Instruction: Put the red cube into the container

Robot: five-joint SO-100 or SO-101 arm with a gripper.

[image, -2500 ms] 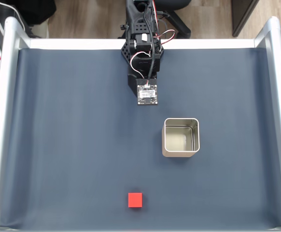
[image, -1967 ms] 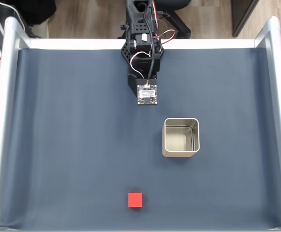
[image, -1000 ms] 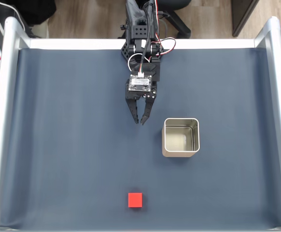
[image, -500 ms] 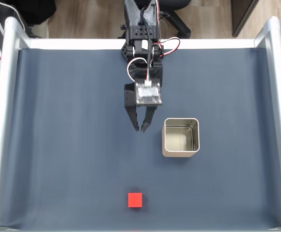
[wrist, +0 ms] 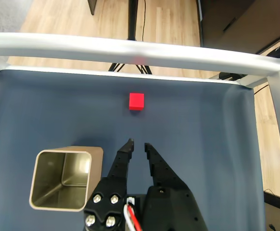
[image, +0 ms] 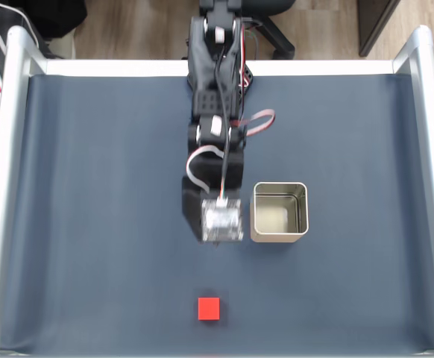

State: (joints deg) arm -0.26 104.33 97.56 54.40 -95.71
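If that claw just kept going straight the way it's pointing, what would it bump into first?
Most likely the red cube. In the wrist view the gripper points almost straight at it across bare mat, jaws slightly apart. The container sits off to the side. Height above the mat is unclear.

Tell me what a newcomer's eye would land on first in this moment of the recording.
First the red cube, the one bright thing on the dark blue mat, lying alone near the bottom edge in the fixed view. Next the black arm reaching down the middle, its gripper slightly open and empty in the wrist view, pointing at the cube. Beside it stands the container, shiny and empty, just right of the arm in the fixed view.
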